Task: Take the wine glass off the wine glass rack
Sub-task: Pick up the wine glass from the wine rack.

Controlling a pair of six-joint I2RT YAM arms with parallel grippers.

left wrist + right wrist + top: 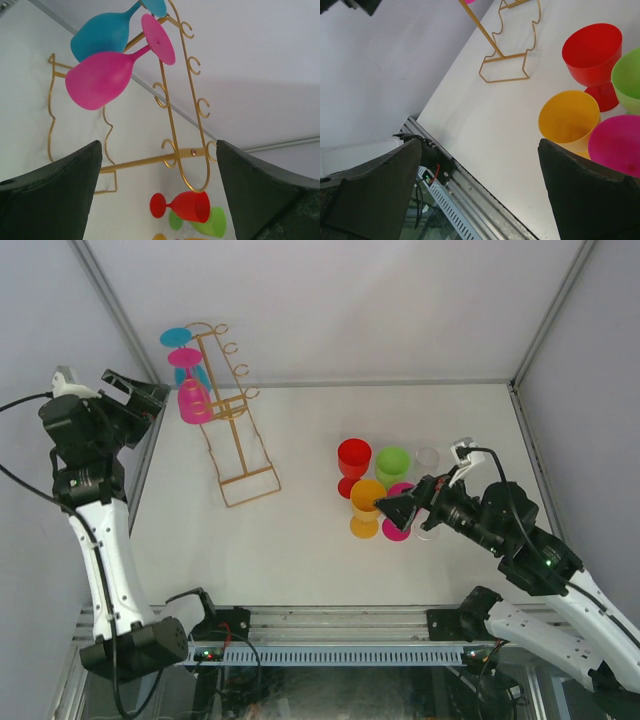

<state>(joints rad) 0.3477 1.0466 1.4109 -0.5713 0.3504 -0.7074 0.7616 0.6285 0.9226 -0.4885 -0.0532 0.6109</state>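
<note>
Pink plastic is the target to watch: a pink glass [193,400] hangs bowl-down on the rack [248,475], far-left corner of the table, with a blue glass [176,337] hooked just behind it. Both are on the rack, neither in any grip.

The left gripper [155,405] sits just beside that pink bowl, jaws spread wide, nothing between them. From its wrist camera the pink glass [100,77] lies ahead, above and left of the gap. Its long axis slants from the bowl at lower left up to the foot caught in a hook at upper right.

That slant looks like the whole game. The jaws need to rise and shift left to straddle the bowl or stem, and the foot probably has to slide out along its hook, not pull straight down.

The right gripper [385,505] is well apart, gaping empty over a cluster of coloured cups [367,496]. This one looks like the left arm's job.
</note>
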